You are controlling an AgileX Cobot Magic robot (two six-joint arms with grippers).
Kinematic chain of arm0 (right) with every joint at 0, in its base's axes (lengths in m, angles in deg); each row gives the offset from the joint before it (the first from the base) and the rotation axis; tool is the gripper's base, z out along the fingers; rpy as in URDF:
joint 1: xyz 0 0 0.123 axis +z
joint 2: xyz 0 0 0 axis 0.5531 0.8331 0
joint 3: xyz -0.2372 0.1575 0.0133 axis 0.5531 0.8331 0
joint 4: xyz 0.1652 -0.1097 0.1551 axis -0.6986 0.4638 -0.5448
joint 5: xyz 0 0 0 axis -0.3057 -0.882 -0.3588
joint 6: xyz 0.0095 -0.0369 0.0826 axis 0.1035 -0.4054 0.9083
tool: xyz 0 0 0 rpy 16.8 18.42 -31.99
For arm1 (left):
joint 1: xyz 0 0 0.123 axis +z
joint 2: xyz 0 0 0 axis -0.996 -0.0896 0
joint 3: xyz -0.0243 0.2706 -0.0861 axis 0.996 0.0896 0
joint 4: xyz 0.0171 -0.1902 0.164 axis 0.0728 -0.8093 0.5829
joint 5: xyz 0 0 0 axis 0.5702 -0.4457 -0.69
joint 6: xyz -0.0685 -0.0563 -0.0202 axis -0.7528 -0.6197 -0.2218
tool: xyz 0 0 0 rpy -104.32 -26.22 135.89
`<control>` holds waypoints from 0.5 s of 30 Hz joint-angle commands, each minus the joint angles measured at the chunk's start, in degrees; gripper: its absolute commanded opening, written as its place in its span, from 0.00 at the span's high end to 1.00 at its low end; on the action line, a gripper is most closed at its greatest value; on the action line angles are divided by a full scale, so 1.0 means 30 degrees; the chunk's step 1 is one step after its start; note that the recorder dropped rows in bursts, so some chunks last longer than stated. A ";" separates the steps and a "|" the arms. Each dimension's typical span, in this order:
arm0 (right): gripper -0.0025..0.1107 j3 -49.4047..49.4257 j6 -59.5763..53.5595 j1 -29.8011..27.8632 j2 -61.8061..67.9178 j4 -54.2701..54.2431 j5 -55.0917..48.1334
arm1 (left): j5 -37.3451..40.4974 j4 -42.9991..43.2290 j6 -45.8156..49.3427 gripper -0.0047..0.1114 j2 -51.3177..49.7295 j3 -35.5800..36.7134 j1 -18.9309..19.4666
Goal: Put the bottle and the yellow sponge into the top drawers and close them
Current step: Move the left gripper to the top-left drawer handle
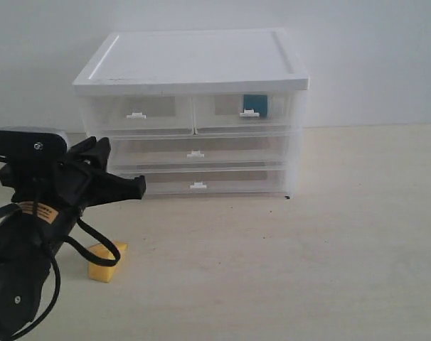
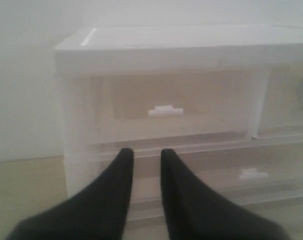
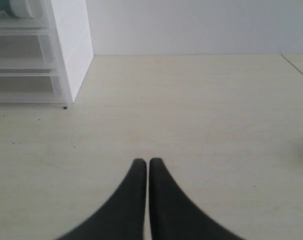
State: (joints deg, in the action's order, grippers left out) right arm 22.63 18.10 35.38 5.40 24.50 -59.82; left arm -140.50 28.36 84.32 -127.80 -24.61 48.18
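The white-topped cabinet (image 1: 194,60) stands at the back, and both top drawers look pushed in. Through the right top drawer (image 1: 222,106) I see the bottle (image 1: 254,104) as a teal patch; in the right wrist view the bottle (image 3: 15,7) shows its white cap. The left top drawer (image 1: 158,108) looks empty. The yellow sponge (image 1: 107,261) lies on the table at the front left, partly behind my left arm's cable. My left gripper (image 1: 135,187) (image 2: 143,155) is open with nothing in it, pointing at the left top drawer's handle (image 2: 165,111). My right gripper (image 3: 144,162) is shut and empty, well above the table.
Two full-width drawers (image 1: 195,153) sit below the top pair. A white wall rises right behind the cabinet. The pale tabletop (image 1: 308,241) stretches in front of and to the right of the cabinet (image 3: 71,50). My left arm fills the lower left corner of the exterior view.
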 commanded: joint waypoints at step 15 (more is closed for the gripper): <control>0.98 0.0089 -0.0136 -0.0004 -0.0095 -0.0026 0.0136 | -0.0318 0.1559 0.0214 0.21 -0.2662 -0.3087 -0.0160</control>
State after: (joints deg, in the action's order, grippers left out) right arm 22.63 18.10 35.38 5.40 24.50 -59.82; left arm -140.95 34.10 82.69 -134.29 -32.76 48.18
